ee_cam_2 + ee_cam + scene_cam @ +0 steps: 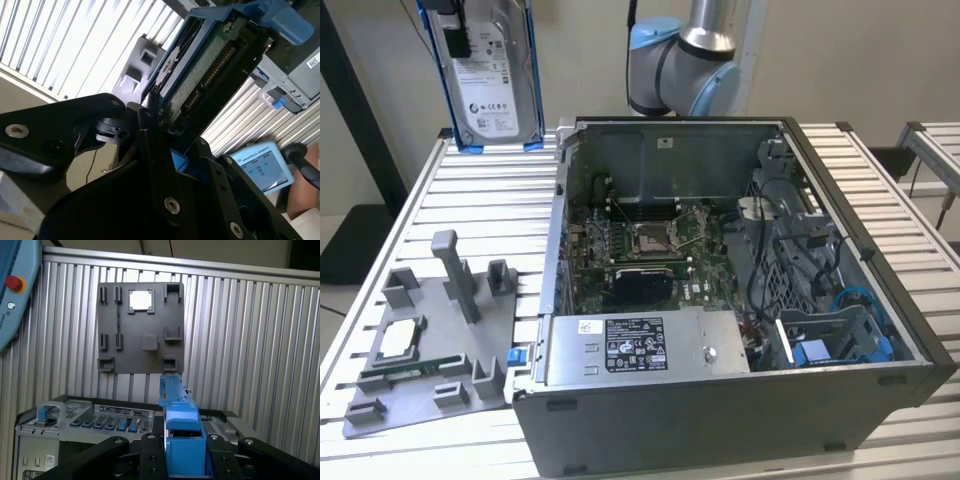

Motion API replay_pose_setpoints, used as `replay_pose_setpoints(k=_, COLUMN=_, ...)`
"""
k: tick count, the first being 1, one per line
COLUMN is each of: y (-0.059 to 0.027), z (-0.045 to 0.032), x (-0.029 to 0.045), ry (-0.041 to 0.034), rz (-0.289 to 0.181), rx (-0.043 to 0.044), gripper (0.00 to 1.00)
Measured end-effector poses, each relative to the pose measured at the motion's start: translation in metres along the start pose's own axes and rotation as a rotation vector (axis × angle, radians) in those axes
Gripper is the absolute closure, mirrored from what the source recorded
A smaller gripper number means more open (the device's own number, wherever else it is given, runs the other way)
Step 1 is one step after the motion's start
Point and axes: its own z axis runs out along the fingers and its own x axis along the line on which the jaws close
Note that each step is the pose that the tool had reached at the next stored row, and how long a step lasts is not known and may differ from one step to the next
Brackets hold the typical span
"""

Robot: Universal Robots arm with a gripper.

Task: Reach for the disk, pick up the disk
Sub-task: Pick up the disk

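Note:
The disk point(488, 75), a silver-grey drive with a white label in a blue frame, hangs upright in the air above the table's far corner, at the exterior view's left. My gripper point(448, 20) is shut on its upper end. In the second wrist view the disk's green circuit side point(200, 70) runs away from the black fingers point(146, 125) that clamp it, and the gripper point(175, 145) is closed around the blue frame. In the first wrist view the frame's blue edge point(172, 390) sticks out from the gripper point(182, 440).
An open computer case point(880, 300) lies on the slatted aluminium table point(480, 190), with a long grey labelled box point(640, 345) at its near side. A grey fixture plate point(440, 380) holds a small silver chip point(398, 340). The arm's base point(685, 60) stands behind the case. A pendant point(262, 167) lies off the table.

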Motion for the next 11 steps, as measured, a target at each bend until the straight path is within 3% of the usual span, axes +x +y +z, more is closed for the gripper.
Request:
replay_pose_setpoints(k=7, y=-0.0161, z=-0.0003, x=0.0011, ry=-0.0001, rz=0.000, rx=-0.0016, gripper=1.00)
replay_pose_setpoints(k=11, y=-0.0207, z=-0.0004, x=0.0015, ry=-0.0001, rz=0.000, rx=-0.0017, gripper=1.00)
